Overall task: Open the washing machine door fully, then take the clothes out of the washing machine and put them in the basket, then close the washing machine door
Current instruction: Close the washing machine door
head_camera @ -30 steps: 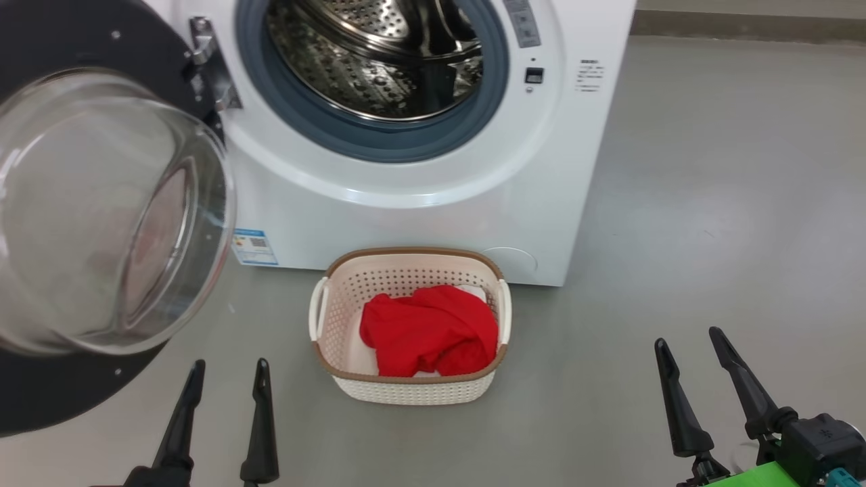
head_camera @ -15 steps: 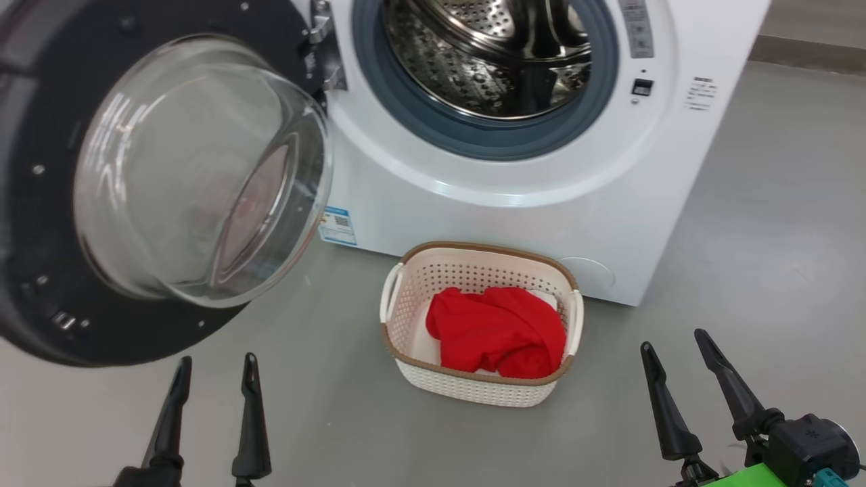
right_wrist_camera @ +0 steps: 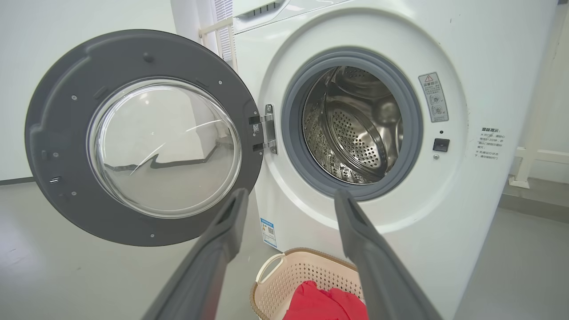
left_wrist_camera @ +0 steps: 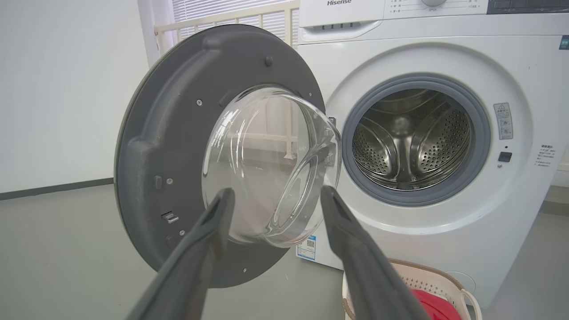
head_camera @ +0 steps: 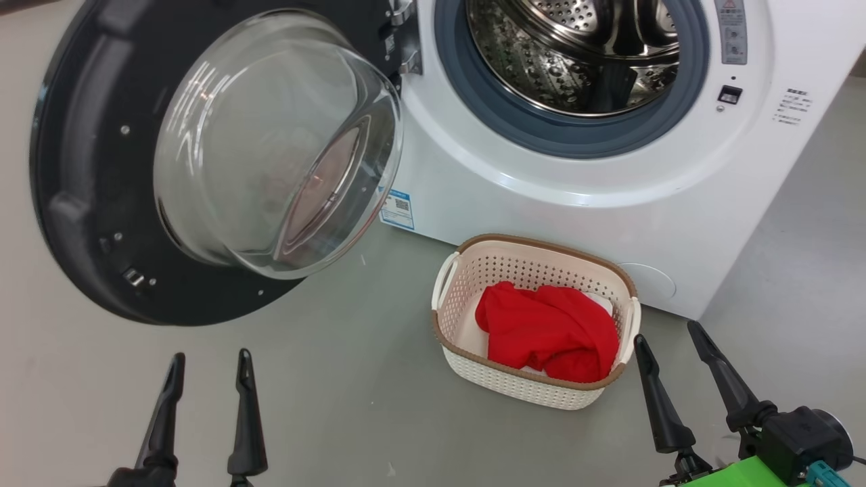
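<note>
Swinging left onto the open washing machine door [head_camera: 81, 169], the head view showed the clothes [head_camera: 548, 331] sitting in the basket [head_camera: 541, 242], drum [head_camera: 575, 61] empty, left gripper [head_camera: 210, 354] and right gripper [head_camera: 666, 330] gaping and empty, so just closing remained.

You have, on the floor [head_camera: 338, 406]: the washing machine [head_camera: 541, 203] at the far side; the washing machine door [head_camera: 88, 203] hinged left of the drum [head_camera: 575, 61], standing open leftward; the basket [head_camera: 534, 242] just before the machine, below the drum; the clothes [head_camera: 548, 331] inside the basket.
</note>
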Controlling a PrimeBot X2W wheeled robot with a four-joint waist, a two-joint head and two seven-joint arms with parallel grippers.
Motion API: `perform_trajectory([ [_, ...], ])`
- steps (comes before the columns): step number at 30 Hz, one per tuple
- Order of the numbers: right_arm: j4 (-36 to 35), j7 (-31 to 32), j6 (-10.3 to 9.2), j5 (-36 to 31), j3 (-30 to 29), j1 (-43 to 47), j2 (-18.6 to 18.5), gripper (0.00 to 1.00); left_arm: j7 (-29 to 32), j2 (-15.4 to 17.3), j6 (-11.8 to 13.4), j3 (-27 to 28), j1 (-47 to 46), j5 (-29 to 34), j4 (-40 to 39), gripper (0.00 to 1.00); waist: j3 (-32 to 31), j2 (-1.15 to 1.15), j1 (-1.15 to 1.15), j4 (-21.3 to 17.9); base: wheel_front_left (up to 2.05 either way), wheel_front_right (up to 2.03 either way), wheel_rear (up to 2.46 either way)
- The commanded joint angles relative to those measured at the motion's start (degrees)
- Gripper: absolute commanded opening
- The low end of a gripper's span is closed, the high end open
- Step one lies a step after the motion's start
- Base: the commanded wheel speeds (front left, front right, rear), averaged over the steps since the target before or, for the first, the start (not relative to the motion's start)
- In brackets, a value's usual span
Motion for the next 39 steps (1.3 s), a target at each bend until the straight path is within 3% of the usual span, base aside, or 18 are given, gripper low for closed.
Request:
perform_trajectory([
  [1,-1.25,0.05,0.36,-0.73,1.57,-2.50,-0.78,1.00,-0.58,1.01,0.64,2.22,-0.54,0.84,-1.83,1.00,0.34,0.00,0.00,0.84,0.00,0.00,0.00],
  [7,-1.20,0.23,0.36,-0.88,1.72,-2.91,-0.78,1.00,-1.09,1.09,0.99,2.32,-0.50,0.91,-2.18,1.00,0.56,0.00,0.00,1.65,0.00,0.00,0.00],
  [9,-1.09,0.25,0.36,-0.88,1.77,-2.98,-0.78,1.00,-1.26,1.09,1.16,2.38,-0.55,0.97,-2.27,0.45,0.50,0.00,0.00,1.71,0.00,0.00,0.00],
  [10,-1.03,0.26,0.36,-0.87,1.81,-3.00,-0.78,1.00,-1.39,1.02,1.28,2.47,-0.59,0.93,-2.42,0.07,0.45,0.00,0.00,1.71,0.00,0.00,0.00],
  [11,-1.03,0.26,0.36,-0.87,1.81,-3.00,-0.78,1.00,-1.39,1.02,1.28,2.47,-0.59,0.93,-2.42,0.07,0.45,0.00,0.00,1.71,0.00,0.00,0.00],
  [12,-0.96,0.26,0.36,-0.84,1.86,-3.01,-0.78,1.00,-1.49,0.98,1.34,2.54,-0.58,0.87,-2.57,0.00,0.40,0.00,0.00,1.68,0.00,0.00,0.00],
  [22,-0.73,0.19,0.36,-0.61,1.98,-2.97,-0.78,1.00,-2.51,-0.73,0.71,6.76,-1.73,-5.23,-5.50,0.00,0.35,0.00,0.00,0.49,0.00,0.00,0.00],
  [32,-1.28,0.85,0.36,-1.05,1.82,-3.14,-0.78,1.00,-2.69,-2.03,-3.42,16.30,-8.45,-15.67,-5.18,0.00,1.14,0.00,0.00,-0.18,0.00,0.00,0.00],
  [39,-2.20,2.08,0.36,-1.93,1.82,-3.50,-0.78,1.00,-2.68,-2.04,-7.28,22.23,-15.39,-24.91,0.61,0.00,2.17,0.00,0.00,-0.62,0.00,0.00,0.00],
])
